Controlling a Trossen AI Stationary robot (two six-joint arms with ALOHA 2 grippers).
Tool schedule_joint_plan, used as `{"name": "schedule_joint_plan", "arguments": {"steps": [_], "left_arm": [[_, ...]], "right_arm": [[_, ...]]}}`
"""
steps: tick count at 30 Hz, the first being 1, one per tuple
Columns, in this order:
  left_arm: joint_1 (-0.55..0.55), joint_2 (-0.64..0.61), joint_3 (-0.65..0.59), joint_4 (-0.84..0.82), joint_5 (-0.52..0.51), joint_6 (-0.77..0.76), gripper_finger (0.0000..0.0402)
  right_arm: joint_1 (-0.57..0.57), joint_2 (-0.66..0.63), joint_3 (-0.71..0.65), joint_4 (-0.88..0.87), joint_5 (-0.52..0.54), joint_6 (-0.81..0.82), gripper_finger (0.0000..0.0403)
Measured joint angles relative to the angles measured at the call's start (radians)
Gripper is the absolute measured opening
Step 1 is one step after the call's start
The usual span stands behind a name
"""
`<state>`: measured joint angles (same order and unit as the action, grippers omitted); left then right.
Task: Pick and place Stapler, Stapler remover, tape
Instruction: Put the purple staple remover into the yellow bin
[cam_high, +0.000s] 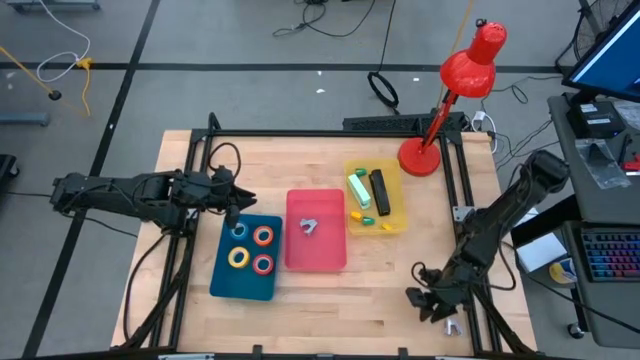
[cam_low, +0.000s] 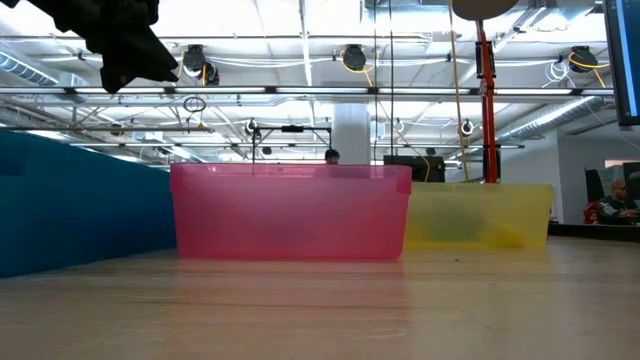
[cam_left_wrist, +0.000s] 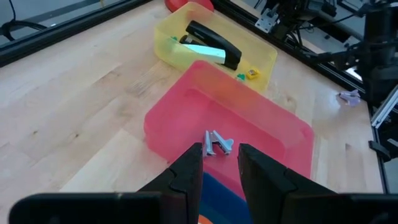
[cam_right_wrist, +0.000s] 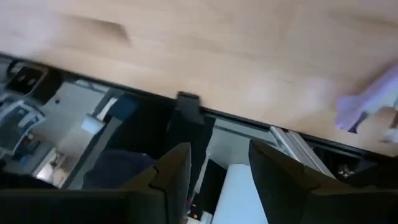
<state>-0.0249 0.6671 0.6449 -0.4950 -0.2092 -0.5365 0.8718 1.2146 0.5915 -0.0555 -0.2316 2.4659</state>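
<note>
Pink tray (cam_high: 316, 255) holding stapler remover (cam_high: 309, 227), blue tray (cam_high: 222, 281) with tape (cam_high: 239, 257)

Low view: blue tray (cam_low: 60, 205) cut by left edge, contents hidden behind its wall. Pink tray (cam_low: 290, 212) and yellow tray (cam_low: 480, 215) translucent; insides only smears. Lamp (cam_low: 486, 90) cut off at top. Left gripper (cam_low: 125, 45) partly out of frame, fingers unreadable. Right wrist view: pale purple object (cam_right_wrist: 367, 106) blurred, cut by the edge, unidentifiable.
</note>
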Motion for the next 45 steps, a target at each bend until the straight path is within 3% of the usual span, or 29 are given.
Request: {"name": "schedule_joint_plan", "arguments": {"steps": [7,17,24,33,38,45], "left_arm": [[0.000,0.000,0.000,0.000,0.000,0.023,0.0104],[0.000,0.000,0.000,-0.001,-0.001,0.043,0.0104],[0.000,0.000,0.000,-0.002,-0.001,0.045,0.0104],[0.000,0.000,0.000,-0.002,-0.001,0.044,0.0104],[0.000,0.000,0.000,-0.002,0.000,0.056,0.0104],[0.000,0.000,0.000,-0.002,-0.001,0.060,0.0104]], "right_arm": [[0.048,0.062,0.000,0.005,-0.114,0.079,0.0155],[0.127,0.072,0.002,0.005,-0.093,0.068,0.0155],[0.160,0.072,0.004,-0.050,0.002,0.094,0.0155],[0.164,0.116,0.001,-0.036,0.012,0.032,0.0155],[0.165,0.118,0.000,0.044,0.125,-0.101,0.0155],[0.164,0.118,0.000,0.116,0.273,-0.110,0.0155]]}}
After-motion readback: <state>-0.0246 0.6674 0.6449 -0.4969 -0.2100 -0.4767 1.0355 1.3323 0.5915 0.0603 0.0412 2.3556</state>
